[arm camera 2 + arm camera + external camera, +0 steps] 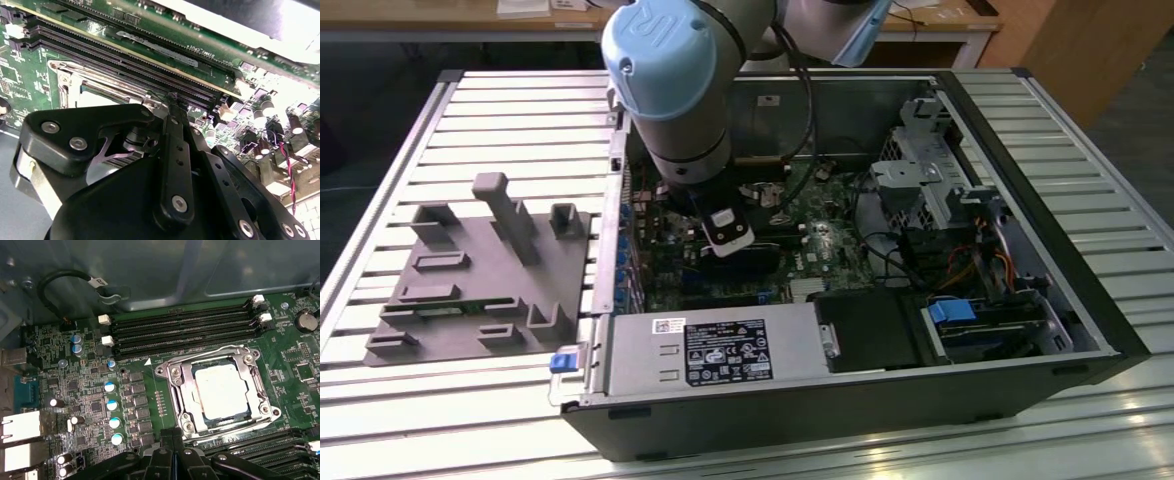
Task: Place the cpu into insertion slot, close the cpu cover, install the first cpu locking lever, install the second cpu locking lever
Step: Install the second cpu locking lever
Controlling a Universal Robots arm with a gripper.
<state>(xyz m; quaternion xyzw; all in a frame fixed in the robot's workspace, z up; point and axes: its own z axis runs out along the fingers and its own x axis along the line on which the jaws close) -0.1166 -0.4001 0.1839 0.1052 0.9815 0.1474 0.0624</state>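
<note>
In the first wrist view the cpu (220,390) lies flat in the insertion slot (167,371) on the green board, its pale metal top facing up. The silvery cpu cover (183,392) is folded down around it as a frame. Thin wire levers run along the frame's edges (210,353); I cannot tell whether they are latched. My gripper (172,442) is shut with nothing in it, hovering just off one side of the socket. In the second wrist view the gripper (171,100) has its tips right beside the socket frame (67,82). In the exterior view the gripper (724,250) reaches down inside the open computer case.
Long black memory slots (185,327) run beside the socket, with small capacitors (111,405) on another side. A black cable (55,280) loops at the case wall. A power supply (720,350) and drive cage (921,180) crowd the case; a grey fixture tray (480,270) sits outside.
</note>
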